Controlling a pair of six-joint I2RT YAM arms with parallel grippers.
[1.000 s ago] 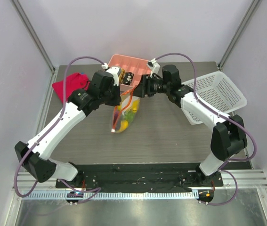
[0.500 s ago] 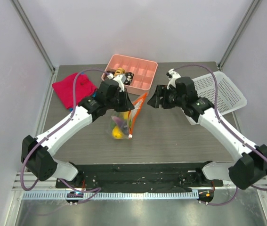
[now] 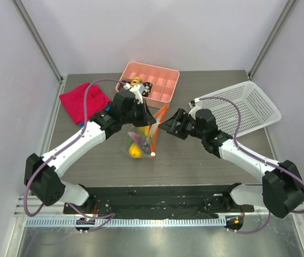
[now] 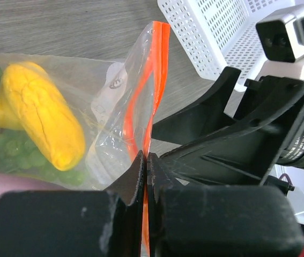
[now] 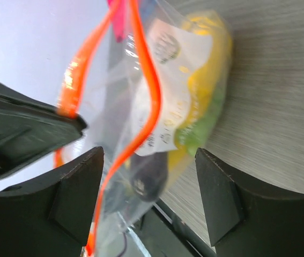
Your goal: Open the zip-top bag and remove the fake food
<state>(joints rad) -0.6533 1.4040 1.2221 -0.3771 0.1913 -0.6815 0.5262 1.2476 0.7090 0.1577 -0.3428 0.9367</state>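
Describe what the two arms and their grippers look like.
Both have white shell links and black joints: left arm, right arm. Each carries a looping purple cable. The left gripper and right gripper have matte black, blocky fingers. A white-cased camera sits by the right gripper.

Left arm [image 3: 71, 142] angles up and inward from its base, elbow low, wrist tipped down over the middle; left gripper [image 3: 148, 119] is clamped tight, fingertips [image 4: 138, 171] pressed together on the orange strip of the zip-top bag [image 4: 109, 91]; right arm [image 3: 243, 155] lies low, stretched leftward, forearm close to level; right gripper [image 3: 168, 126] faces the left one, jaws spread wide, fingers [image 5: 74, 203] well apart, gripping nothing.
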